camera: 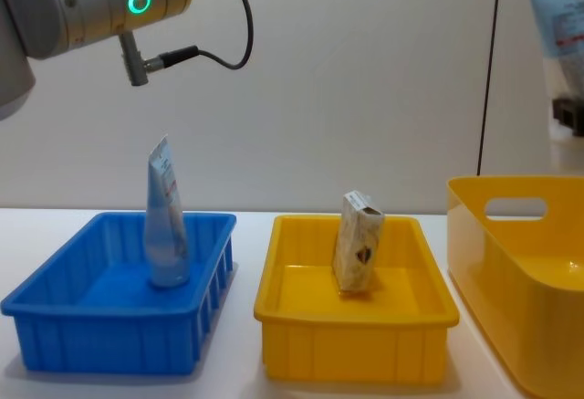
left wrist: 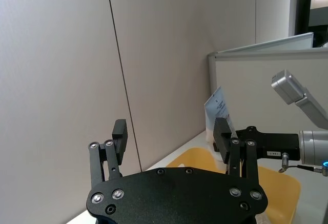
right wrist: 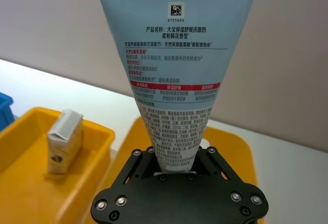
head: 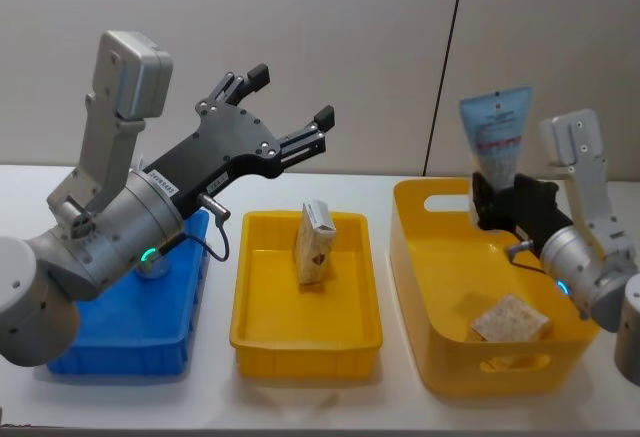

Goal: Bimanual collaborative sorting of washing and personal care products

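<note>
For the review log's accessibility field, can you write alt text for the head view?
The right gripper holds a pale blue tube upright above the tall yellow bin, which contains a beige pack. The left gripper hangs open above the blue bin and the shallow yellow tray, where a small boxed pack stands.

A pale blue squeeze tube (head: 496, 135) with small print and red bands stood upright, crimped end up, high above the back rim of the deep yellow bin (head: 420, 297). A rough beige flat pack (head: 511, 320) lay on that bin's floor. Left of the bin, a small beige carton (head: 315, 243) with a dark logo stood leaning slightly. Further left, a second tube (camera: 166, 227) stood cap down.
</note>
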Robot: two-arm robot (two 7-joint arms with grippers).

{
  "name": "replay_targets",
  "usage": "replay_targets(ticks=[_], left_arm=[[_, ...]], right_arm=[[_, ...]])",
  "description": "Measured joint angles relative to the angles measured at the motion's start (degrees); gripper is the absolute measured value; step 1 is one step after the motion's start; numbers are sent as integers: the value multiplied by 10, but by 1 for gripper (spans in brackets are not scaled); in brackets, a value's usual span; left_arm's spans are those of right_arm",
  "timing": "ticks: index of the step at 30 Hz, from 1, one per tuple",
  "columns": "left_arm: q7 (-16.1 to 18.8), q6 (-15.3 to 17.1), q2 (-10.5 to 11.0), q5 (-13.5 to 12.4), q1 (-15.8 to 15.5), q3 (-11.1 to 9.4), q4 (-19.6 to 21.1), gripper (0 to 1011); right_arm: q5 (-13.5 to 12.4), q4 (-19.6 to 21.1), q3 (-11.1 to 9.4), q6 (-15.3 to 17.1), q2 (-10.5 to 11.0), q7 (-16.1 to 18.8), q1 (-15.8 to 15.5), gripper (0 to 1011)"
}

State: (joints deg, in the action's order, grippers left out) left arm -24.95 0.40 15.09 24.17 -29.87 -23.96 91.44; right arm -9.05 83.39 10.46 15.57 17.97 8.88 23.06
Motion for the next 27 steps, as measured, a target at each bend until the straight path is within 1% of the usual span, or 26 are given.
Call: replay_targets(ticks=[1,3,5,6,7,10,11,12,13,17,18,19,20,22,23,26,27], left_arm=[[0,0,0,0,0,0,0,1001],[0,0,0,0,0,0,0,1001],[0,0,0,0,0,0,0,1001],[0,0,0,0,0,0,0,1001],[0,0,0,0,0,0,0,1001],[0,0,0,0,0,0,0,1001],[0,0,0,0,0,0,0,1001],[0,0,0,0,0,0,0,1001],[0,0,0,0,0,0,0,1001],[0,0,0,0,0,0,0,1001],[0,0,0,0,0,0,0,1001],[0,0,0,0,0,0,0,1001],[0,0,0,0,0,0,0,1001],[0,0,0,0,0,0,0,1001],[0,0,0,0,0,0,0,1001],[0,0,0,0,0,0,0,1001],[0,0,0,0,0,0,0,1001]], right_arm=[[0,-2,-3,6,1,-1,-1,230],[0,-4,-5,10,2,-1,-2,268],[-2,-10,-9,15,3,1,-2,355],[-2,-11,-10,16,4,2,-2,377],[-3,-15,-11,17,4,3,-1,448],[-5,-20,-13,20,4,7,0,506],[-6,-23,-14,21,4,8,0,571],[-6,-24,-14,22,4,9,1,592],[-6,-27,-15,23,5,10,1,651],[-7,-30,-17,25,5,12,2,736],[-8,-32,-18,25,5,13,2,797],[-8,-32,-18,26,5,14,2,832],[-9,-34,-19,26,5,14,3,849],[-9,-35,-19,27,5,15,3,918],[-9,-35,-19,27,5,15,3,918],[-10,-38,-20,28,5,17,4,1003],[-10,-38,-21,28,5,17,4,1004]])
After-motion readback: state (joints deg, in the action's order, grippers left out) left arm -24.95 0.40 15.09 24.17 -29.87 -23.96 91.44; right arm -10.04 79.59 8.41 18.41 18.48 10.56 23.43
